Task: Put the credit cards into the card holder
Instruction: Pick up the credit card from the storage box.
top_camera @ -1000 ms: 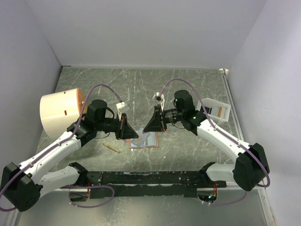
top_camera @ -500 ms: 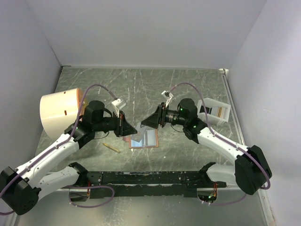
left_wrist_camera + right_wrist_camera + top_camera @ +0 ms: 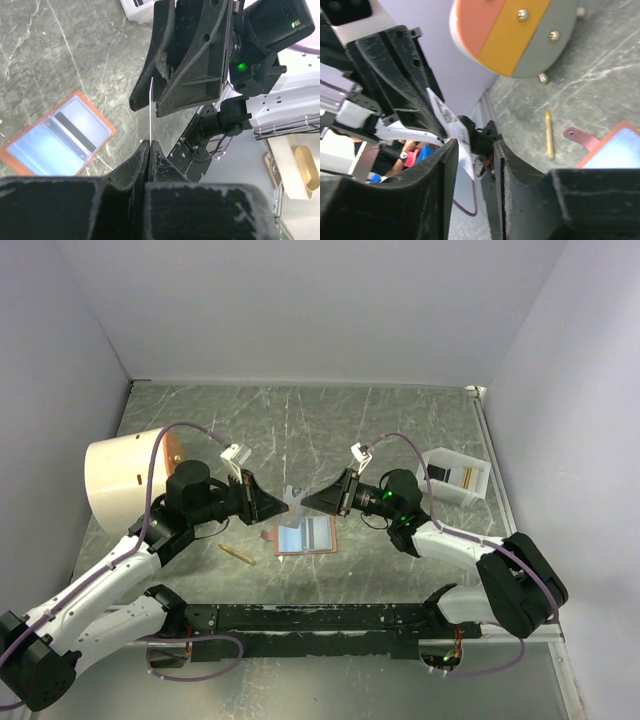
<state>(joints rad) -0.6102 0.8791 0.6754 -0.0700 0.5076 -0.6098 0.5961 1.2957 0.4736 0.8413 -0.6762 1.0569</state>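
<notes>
A dark grey-green tabletop [image 3: 330,420], veined with pale marble streaks, forms the floor of an enclosure. Plain pale walls close it in on three sides: a back wall [image 3: 300,310], a left wall [image 3: 50,390] and a right wall [image 3: 580,390]. The light is soft and even.

Left hand [image 3: 280,508] pinched shut; right hand [image 3: 307,502] parted.

Clearance at counter [image 3: 300,420] centre: tight.
Left tool [image 3: 283,508] and right tool [image 3: 305,502] meet tip to tip over the open card holder [image 3: 305,535], a credit card [image 3: 292,494] bridging the gap; cream cylinder [image 3: 122,478] blocks the left side, white tray [image 3: 455,476] the right; free passage over the far counter.
</notes>
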